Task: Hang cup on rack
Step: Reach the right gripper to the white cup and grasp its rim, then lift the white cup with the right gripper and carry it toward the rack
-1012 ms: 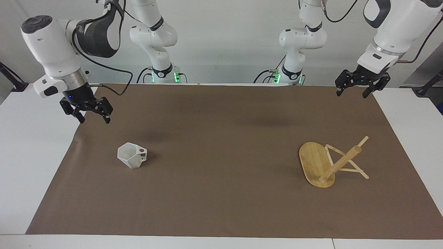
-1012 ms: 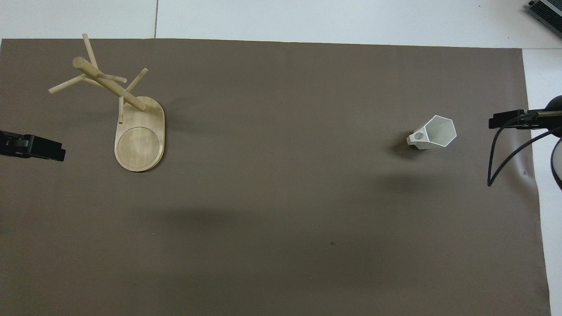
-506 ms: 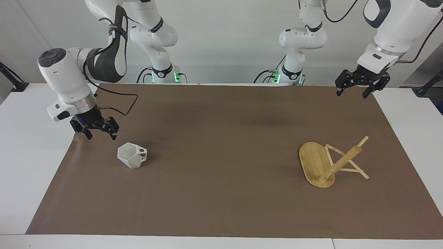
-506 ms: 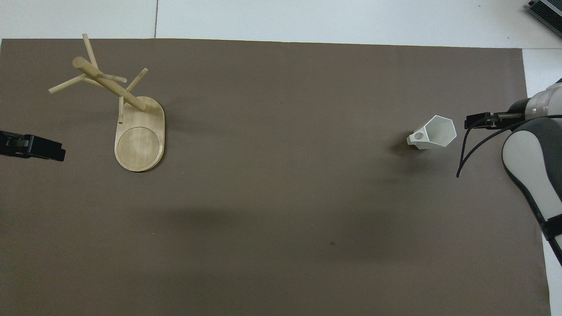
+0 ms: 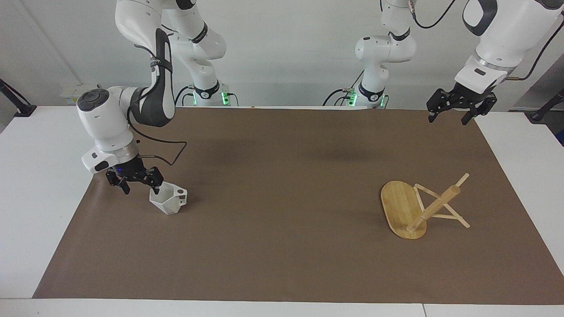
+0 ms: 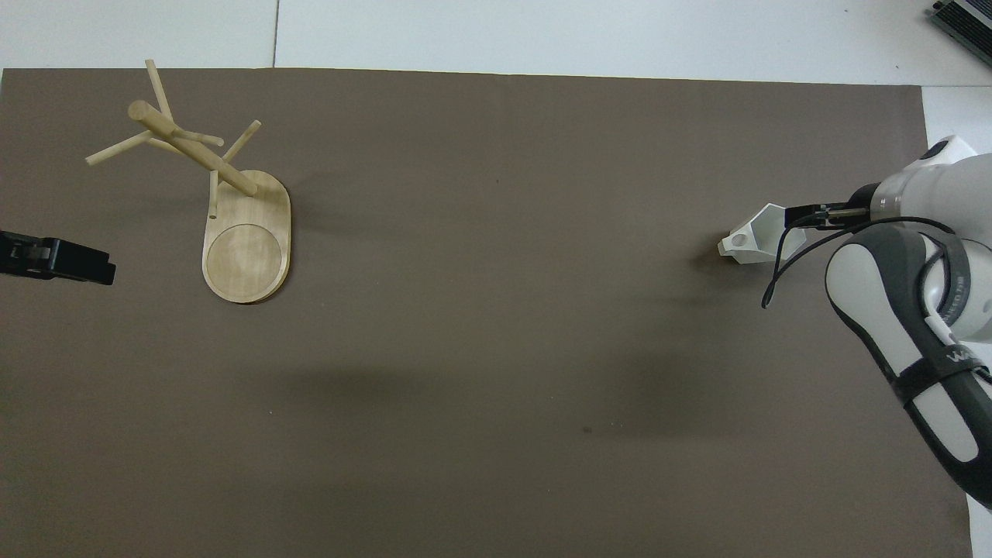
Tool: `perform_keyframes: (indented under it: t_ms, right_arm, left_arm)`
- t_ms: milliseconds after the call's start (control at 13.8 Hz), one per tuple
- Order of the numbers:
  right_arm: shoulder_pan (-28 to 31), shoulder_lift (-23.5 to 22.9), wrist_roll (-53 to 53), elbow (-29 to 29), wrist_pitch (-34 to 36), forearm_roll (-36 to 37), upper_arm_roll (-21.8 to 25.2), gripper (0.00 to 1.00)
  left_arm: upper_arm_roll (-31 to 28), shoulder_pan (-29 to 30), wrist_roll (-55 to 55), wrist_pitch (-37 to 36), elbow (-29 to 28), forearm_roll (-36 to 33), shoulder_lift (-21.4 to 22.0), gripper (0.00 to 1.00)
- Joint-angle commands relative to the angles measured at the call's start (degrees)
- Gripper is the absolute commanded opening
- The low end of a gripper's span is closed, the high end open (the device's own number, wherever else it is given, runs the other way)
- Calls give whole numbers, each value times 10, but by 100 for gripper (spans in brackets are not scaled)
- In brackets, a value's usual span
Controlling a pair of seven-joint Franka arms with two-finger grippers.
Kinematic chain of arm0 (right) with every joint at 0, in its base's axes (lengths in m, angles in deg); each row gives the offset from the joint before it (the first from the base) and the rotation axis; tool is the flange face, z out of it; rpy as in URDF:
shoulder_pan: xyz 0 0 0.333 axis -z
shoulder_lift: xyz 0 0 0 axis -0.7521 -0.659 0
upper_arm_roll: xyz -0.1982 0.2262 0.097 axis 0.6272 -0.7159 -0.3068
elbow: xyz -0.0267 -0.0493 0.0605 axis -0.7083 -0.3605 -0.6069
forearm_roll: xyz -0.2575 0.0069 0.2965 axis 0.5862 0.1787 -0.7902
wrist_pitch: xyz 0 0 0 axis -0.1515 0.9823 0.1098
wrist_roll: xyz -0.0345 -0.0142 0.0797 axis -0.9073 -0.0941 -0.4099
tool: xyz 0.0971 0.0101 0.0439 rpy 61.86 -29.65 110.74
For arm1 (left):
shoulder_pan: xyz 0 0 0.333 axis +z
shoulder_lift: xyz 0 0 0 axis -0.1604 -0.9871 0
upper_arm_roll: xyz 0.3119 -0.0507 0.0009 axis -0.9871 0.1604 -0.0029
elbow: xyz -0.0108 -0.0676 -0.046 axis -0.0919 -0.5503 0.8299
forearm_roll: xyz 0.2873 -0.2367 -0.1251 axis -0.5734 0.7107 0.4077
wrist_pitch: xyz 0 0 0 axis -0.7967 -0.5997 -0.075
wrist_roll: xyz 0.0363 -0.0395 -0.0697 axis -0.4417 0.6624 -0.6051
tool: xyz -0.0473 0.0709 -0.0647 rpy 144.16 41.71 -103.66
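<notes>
Two arms stand at one table, with one cup and one rack on the brown mat [image 5: 282, 246]; the white cup [image 5: 168, 197] sits upright toward the right arm's end, its mouth open upward and its blocky handle, with a single round hole, pointing toward the middle of the mat; the right gripper [image 5: 134, 179] is low at the cup's rim on the side away from the handle, its two fingers spread, one finger at the rim, holding nothing; whether that finger touches the cup I cannot tell. The bamboo rack [image 5: 416, 209] stands well apart toward the left arm's end, on one oval base, with one thick post and thin pegs; the left gripper [image 5: 460, 107] waits high over the mat's left side, fingers apart and empty.
</notes>
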Motion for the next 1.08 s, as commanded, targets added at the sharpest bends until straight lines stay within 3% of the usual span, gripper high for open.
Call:
perform_keyframes:
  t_ms: [0, 434, 506, 940, 1012]
  right_arm:
    - [2, -5, -9, -16, -30, 5, -5, 100]
    - [3, -28, -9, -24, -69, 5, -5, 100]
    - [3, -28, -9, -23, -67, 5, -5, 94]
    - [3, -24, -9, -15, -33, 2, -10, 22]
    - [3, -23, -9, -14, -29, -2, -12, 14]
  left_arm:
    - [1, 3, -2, -2, -13, -9, 13, 100]
    - [1, 3, -2, -2, -13, -9, 13, 100]
    - [1, 3, -2, -1, -13, -9, 13, 100]
    - [1, 3, -2, -1, -13, -9, 13, 100]
    - [1, 3, -2, -1, -13, -9, 13, 100]
